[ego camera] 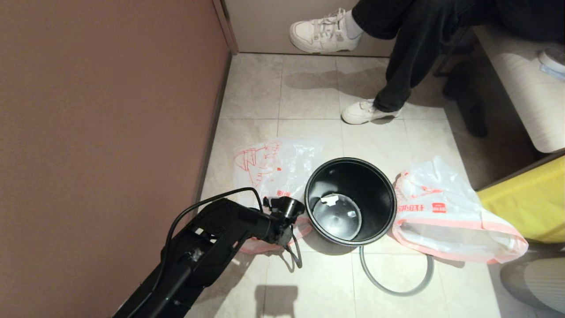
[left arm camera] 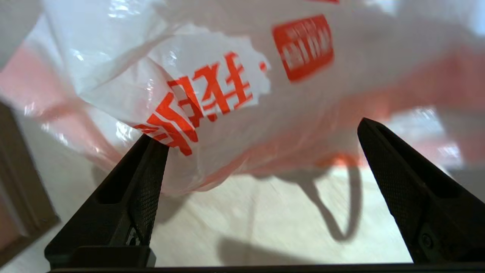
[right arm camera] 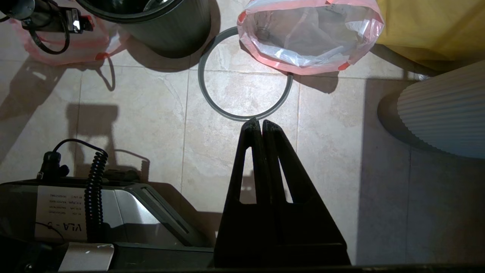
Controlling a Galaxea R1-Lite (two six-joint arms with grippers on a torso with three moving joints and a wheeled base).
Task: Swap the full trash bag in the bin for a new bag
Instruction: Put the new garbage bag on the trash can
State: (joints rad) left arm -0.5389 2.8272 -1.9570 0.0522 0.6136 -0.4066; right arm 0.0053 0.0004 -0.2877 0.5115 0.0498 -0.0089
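- The bin [ego camera: 351,201] stands upright on the tiled floor [ego camera: 309,282], roughly mid-floor, with no bag in it; its glossy black inside shows down to the bottom, where a small white scrap lies.
- The bin's grey ring [ego camera: 397,282] is off and lies flat on the floor on the near side of the bin, partly tucked under the full trash bag.
- The full trash bag [ego camera: 446,216] lies on its side on the floor, touching the bin on the robot's right, its pink-hemmed mouth turned toward the robot.
- The new bag [ego camera: 273,168] lies limp and flat on the floor on the bin's other side, near the brown wall [ego camera: 101,132], its pink hem at the near end.
- The left gripper [left arm camera: 261,151] is low over the near end of the new bag, jaws wide apart, with the printed plastic and pink hem just ahead of them and nothing gripped.
- The right gripper [right arm camera: 261,123] hangs above the floor on the near side of the grey ring, jaws pressed together and holding nothing.
- A person in white sneakers [ego camera: 368,112] sits at the far edge of the floor.
- A yellow object [ego camera: 529,203] sits by the full bag at the right edge.
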